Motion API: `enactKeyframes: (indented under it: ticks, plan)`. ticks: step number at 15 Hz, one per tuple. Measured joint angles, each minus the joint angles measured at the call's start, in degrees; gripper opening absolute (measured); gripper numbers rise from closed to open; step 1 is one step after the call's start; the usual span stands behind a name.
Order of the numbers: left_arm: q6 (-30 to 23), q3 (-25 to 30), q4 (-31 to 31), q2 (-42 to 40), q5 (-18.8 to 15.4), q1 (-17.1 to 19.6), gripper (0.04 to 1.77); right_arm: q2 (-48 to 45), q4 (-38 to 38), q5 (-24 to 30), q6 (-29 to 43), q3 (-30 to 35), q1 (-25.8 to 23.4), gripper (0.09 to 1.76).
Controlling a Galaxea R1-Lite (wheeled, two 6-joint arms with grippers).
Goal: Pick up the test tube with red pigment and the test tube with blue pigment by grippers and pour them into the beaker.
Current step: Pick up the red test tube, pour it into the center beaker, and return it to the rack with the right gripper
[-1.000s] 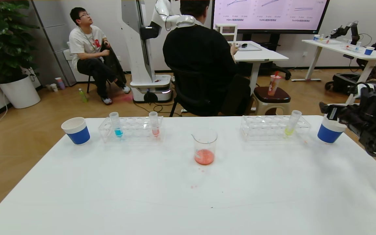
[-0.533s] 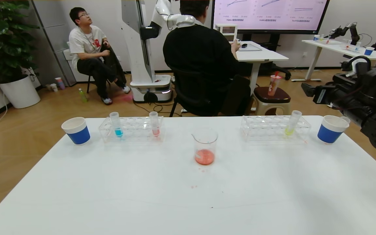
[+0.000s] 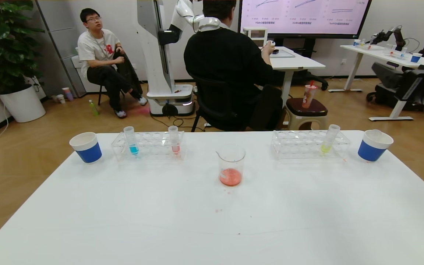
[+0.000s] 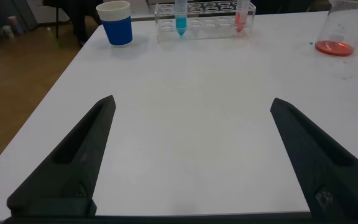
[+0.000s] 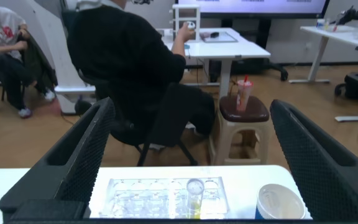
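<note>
The test tube with blue pigment (image 3: 131, 141) stands in the left clear rack (image 3: 148, 146), along with a paler pink-red tube (image 3: 174, 140). No vivid orange-red tube stands on my table. The beaker (image 3: 231, 163) stands mid-table with orange-red liquid in its bottom. My right gripper (image 3: 381, 70) is open and empty, raised high off the table's far right corner, above the right cup. My left gripper (image 4: 192, 102) is open and empty, low over the near left of the table; the blue tube (image 4: 181, 18) and the beaker (image 4: 340, 31) lie far ahead of it.
A second rack (image 3: 309, 144) at the back right holds a yellow-green tube (image 3: 329, 139). Blue-and-white paper cups stand at the far left (image 3: 86, 147) and far right (image 3: 374, 145). Small red drops (image 3: 219, 210) spot the table near the beaker. People and furniture stand beyond the table.
My right arm has risen and pulled back to the right, away from the right cup. Nothing on the table has moved.
</note>
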Motion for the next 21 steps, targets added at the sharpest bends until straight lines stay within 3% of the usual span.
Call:
enactKeyframes:
  ticks: [5, 11, 17, 21]
  plan:
    - [0.0, 0.0, 0.0, 0.0, -0.02, 0.0, 1.74, -21.94, 5.27, -0.09, -1.51, 5.47, -0.04, 1.74]
    - [0.0, 0.0, 0.0, 0.0, -0.02, 0.0, 1.74, -46.6, 8.55, -0.05, -8.53, 18.46, -0.33, 1.74]
    - [0.0, 0.0, 0.0, 0.0, 0.0, 0.0, 1.74, -72.72, 32.57, 3.55, -10.9, 26.21, -0.28, 1.74]
    - [-0.02, 0.0, 0.0, 0.0, 0.0, 0.0, 1.74, -82.53, 37.77, 3.27, -11.03, 38.5, -0.72, 1.74]
